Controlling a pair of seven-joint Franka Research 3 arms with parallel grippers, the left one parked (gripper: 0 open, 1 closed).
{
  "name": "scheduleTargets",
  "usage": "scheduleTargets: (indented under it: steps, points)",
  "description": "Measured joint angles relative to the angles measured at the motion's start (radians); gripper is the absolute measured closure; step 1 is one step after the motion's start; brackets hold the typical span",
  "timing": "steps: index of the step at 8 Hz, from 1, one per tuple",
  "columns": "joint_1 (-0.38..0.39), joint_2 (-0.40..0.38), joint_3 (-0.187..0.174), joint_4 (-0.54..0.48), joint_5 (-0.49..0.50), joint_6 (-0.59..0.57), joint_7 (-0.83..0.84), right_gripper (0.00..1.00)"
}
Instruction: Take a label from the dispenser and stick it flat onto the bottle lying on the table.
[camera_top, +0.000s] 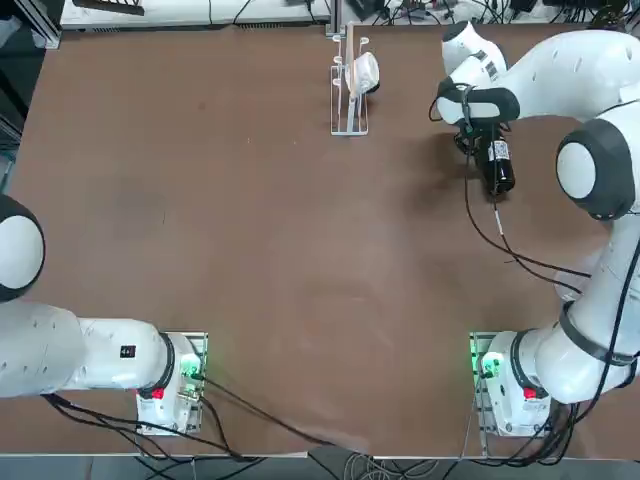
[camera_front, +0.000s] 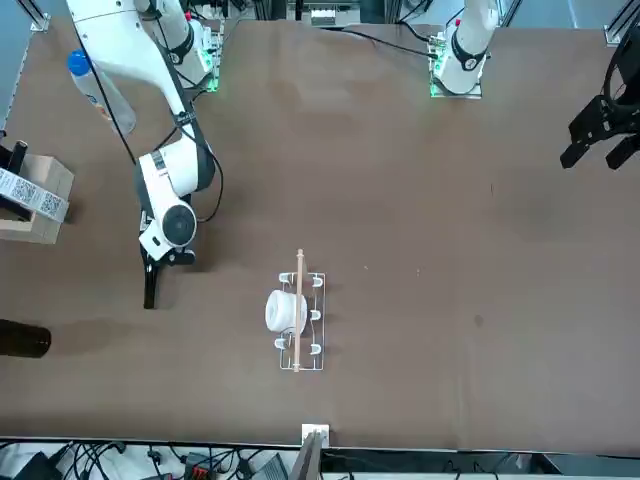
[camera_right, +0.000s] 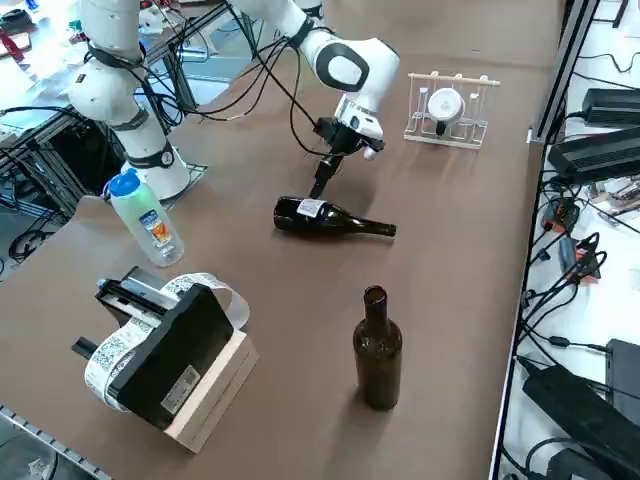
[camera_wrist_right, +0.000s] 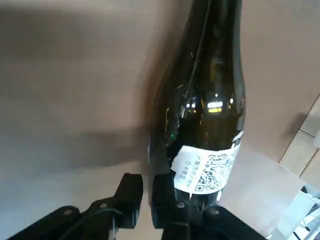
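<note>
The dark glass bottle (camera_right: 335, 220) lies on its side on the brown table, and its body also shows beside the arm in the top view (camera_top: 500, 172). A white label (camera_wrist_right: 207, 167) with dark print is wrapped over its body (camera_wrist_right: 210, 90) and shows from the side too (camera_right: 311, 208). My right gripper (camera_wrist_right: 147, 182) points down at the bottle's base end (camera_right: 322, 183), its tips right beside the label's edge. The fingers (camera_wrist_right: 131, 197) stand almost together with nothing between them. The dispenser (camera_right: 165, 350) sits on a wooden block near the table's right edge, with a printed strip curling from it.
A second dark bottle (camera_right: 378, 348) stands upright near the dispenser and the lying bottle. A clear plastic bottle with a blue cap (camera_right: 146, 218) stands close to the dispenser. The white wire rack with a white lump (camera_top: 352, 85) is at the far edge. Cables (camera_top: 510, 245) trail from the arm.
</note>
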Motion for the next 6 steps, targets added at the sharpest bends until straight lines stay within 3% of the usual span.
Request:
scheduleTargets:
  steps: [6]
  points:
    - [0.003,0.012,0.002,0.006,0.002,0.012,0.004,0.81]
